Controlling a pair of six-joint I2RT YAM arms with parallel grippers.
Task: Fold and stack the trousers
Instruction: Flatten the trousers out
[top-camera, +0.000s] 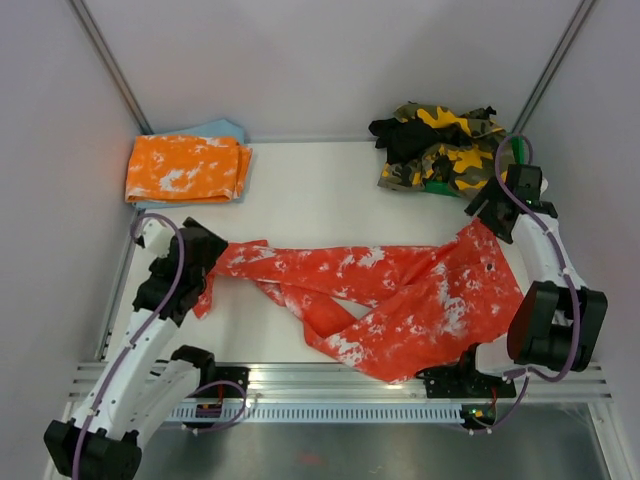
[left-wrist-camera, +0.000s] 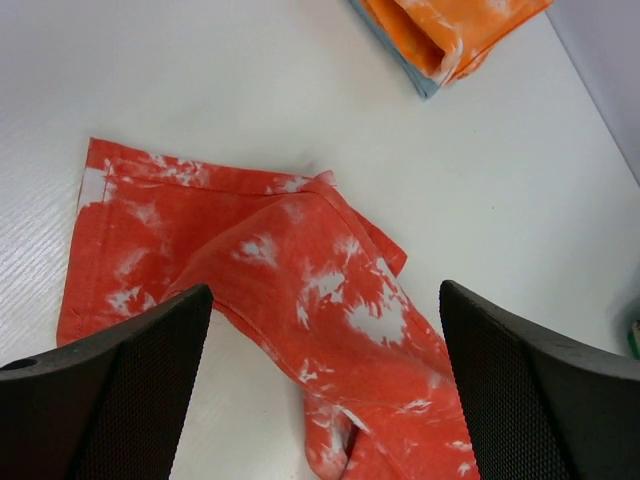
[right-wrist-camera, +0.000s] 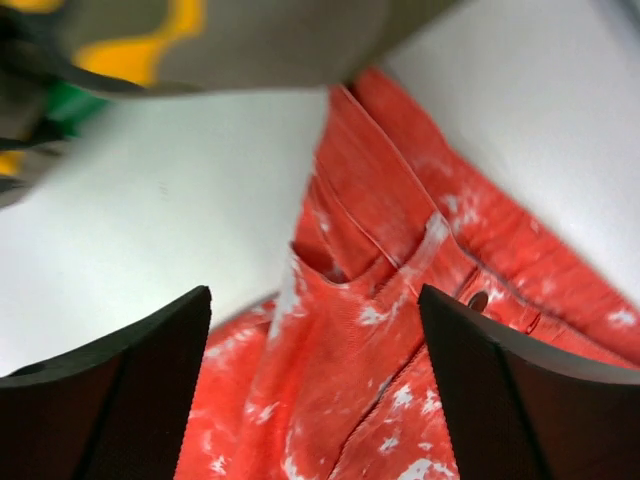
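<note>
The red tie-dyed trousers (top-camera: 390, 290) lie stretched across the near half of the table (top-camera: 320, 190), with the waist to the right and the two legs running left. The legs are partly twisted over each other near the middle.

The left hand (left-wrist-camera: 325, 400) hovers over the leg ends, its fingers spread wide and holding nothing. The right hand (right-wrist-camera: 315, 390) hangs over the waistband, likewise wide open and empty.

The cloth looks thin, light and quite limp. It would likely sag, drag and wrinkle when lifted, and a single pinch would carry only one layer. The firmest places to grip appear to be the stitched hems (left-wrist-camera: 100, 190) at the leg ends and the thicker waistband (right-wrist-camera: 478, 300) near its buttonhole. The twisted legs probably need flattening before a clean fold.

A folded orange-and-white pair (top-camera: 185, 168) rests on a pale blue cloth (top-camera: 225, 130) at the far left. This is seemingly the stack to aim for, and it is well apart from the red cloth. At the far right a camouflage heap (top-camera: 440, 150) with black and green cloth in it sits just beside the right hand, close enough to snag
</note>
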